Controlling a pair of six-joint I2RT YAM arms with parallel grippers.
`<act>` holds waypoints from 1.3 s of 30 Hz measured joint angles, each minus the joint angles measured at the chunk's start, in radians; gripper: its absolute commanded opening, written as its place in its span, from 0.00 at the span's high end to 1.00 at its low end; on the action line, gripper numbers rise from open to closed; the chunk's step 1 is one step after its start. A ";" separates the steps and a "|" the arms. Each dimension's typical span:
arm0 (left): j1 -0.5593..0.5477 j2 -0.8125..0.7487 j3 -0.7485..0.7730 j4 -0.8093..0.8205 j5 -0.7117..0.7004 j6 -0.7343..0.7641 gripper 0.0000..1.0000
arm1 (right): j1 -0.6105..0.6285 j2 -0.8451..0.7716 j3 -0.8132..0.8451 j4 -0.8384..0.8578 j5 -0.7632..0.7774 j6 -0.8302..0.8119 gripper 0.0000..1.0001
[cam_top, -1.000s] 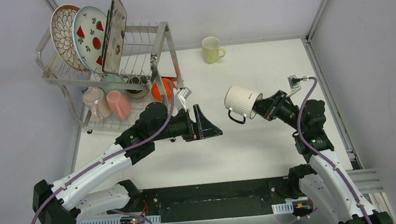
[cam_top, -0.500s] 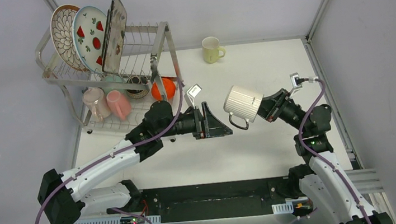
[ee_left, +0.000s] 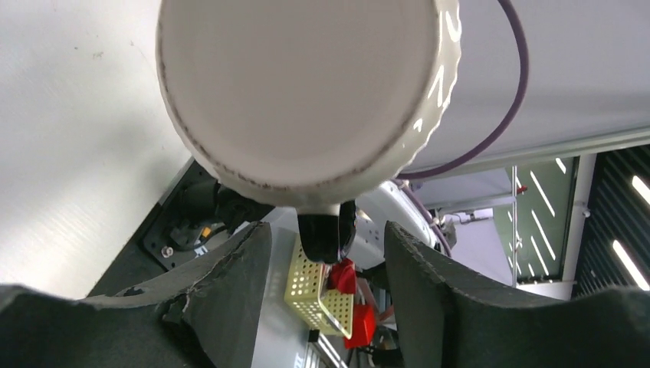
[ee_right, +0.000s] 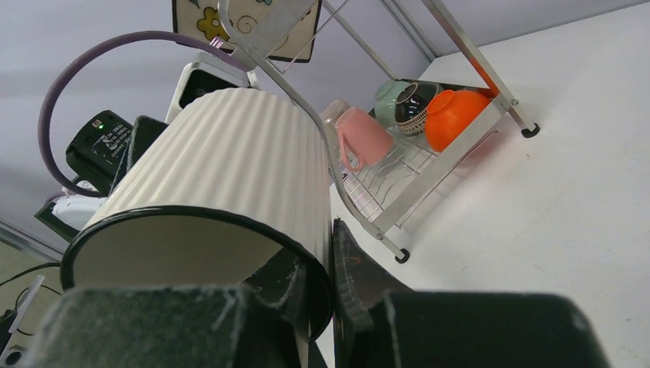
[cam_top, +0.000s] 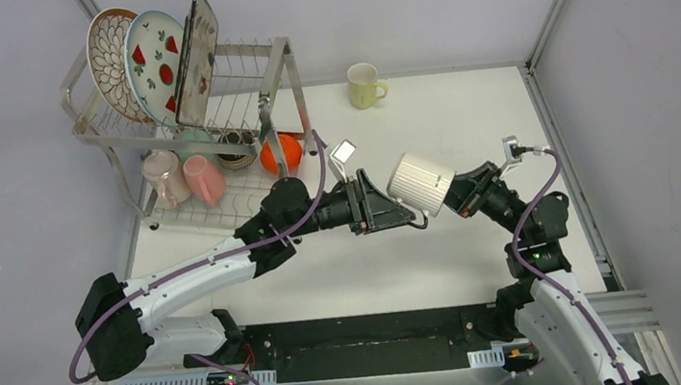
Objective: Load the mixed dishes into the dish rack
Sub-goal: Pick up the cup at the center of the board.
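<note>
Above the tabletop (cam_top: 463, 111): right claw (cam_top: 457, 191) pinches white mug (cam_top: 421, 182) by its rim, base offered leftward; left claw (cam_top: 412, 215) gapes astride the handle (ee_left: 326, 236), likely handover toward dish rack (cam_top: 281, 64)

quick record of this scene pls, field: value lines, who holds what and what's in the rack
held item: white mug, tilted, off the table
right gripper: jaws shut on the mug's rim
left gripper: jaws open, either side of the mug's handle
dish rack: three plates upright on top; two pinkish mugs and orange bowl below
not loaded: yellow mug, upright on the table
</note>
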 measured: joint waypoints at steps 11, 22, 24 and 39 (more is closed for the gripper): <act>-0.014 0.104 0.005 0.083 -0.018 -0.102 0.53 | 0.001 0.006 -0.034 0.030 0.005 -0.037 1.00; -0.020 0.154 0.003 0.185 -0.014 -0.159 0.58 | 0.002 0.048 -0.088 0.129 0.033 -0.027 1.00; -0.020 0.164 0.003 0.191 -0.013 -0.163 0.58 | 0.002 0.048 -0.099 0.138 0.042 -0.027 1.00; -0.020 0.177 -0.027 0.258 0.008 -0.165 1.00 | 0.009 0.048 -0.115 0.159 0.050 0.024 0.73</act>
